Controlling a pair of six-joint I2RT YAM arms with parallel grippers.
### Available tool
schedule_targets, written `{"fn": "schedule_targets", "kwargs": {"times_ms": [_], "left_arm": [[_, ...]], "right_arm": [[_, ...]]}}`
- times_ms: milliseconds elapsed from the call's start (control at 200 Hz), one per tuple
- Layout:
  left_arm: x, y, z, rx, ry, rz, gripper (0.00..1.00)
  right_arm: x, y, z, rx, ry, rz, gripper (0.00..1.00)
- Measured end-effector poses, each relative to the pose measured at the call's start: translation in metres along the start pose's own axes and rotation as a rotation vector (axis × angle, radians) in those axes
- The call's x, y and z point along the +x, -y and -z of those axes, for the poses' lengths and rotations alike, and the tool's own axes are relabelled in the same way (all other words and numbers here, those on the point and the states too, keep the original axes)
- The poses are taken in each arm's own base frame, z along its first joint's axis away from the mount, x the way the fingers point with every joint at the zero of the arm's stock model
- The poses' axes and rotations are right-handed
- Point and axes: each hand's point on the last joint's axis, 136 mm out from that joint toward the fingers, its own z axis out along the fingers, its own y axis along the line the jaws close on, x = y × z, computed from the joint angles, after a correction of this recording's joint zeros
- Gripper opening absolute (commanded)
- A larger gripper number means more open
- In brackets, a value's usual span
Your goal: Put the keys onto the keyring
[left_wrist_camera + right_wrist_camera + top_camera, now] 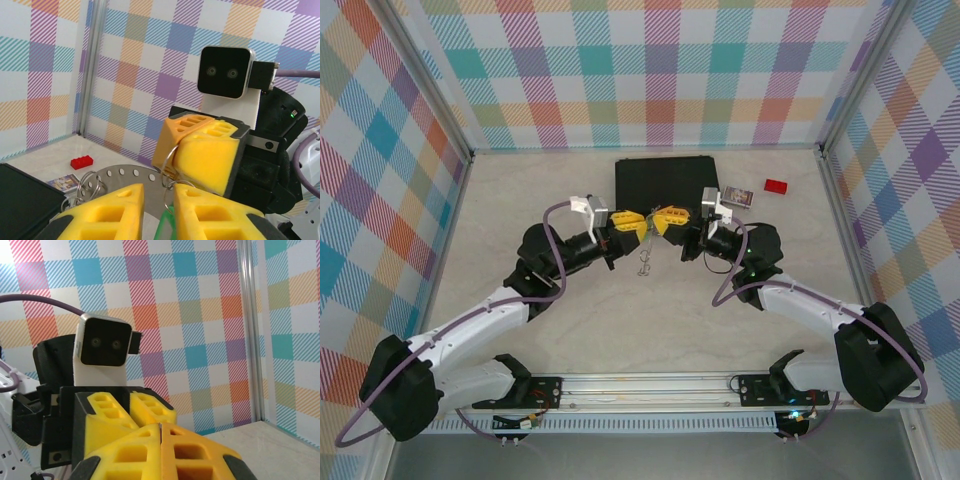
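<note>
My two grippers meet tip to tip above the table's middle, near the front edge of the black case. The left gripper [636, 221] [159, 192] is closing on a green key [167, 227] that sits in its narrow gap. A small wire ring [165, 192] rises from that key into the right gripper [662, 220] [172, 157] [161, 427], which is shut on it. The keyring [125, 181], a flat grey hoop with a row of holes, lies just behind my left fingers. More wire loops [87, 187] [644, 263] hang beside and below it.
The black case [665, 178] [20, 195] lies flat behind the grippers. A small card [738, 197] [65, 182] and a red block [776, 186] [81, 162] sit to its right. Checked walls close the table on three sides.
</note>
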Motion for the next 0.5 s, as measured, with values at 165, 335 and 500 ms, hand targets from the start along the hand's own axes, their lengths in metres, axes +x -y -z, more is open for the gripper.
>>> {"fn": "schedule_targets", "kwargs": {"times_ms": [165, 335, 500], "left_arm": [[-0.005, 0.0033, -0.0013, 0.024, 0.022, 0.0, 0.19], [-0.0069, 0.0066, -0.0038, 0.051, 0.029, -0.003, 0.17], [-0.0046, 0.0058, -0.005, 0.06, 0.024, 0.011, 0.09]], "right_arm": [[0.0004, -0.003, -0.0003, -0.019, -0.004, -0.017, 0.0], [0.004, -0.003, -0.0012, -0.031, -0.008, -0.038, 0.0], [0.0045, -0.0033, -0.0015, -0.037, -0.007, -0.044, 0.0]]}}
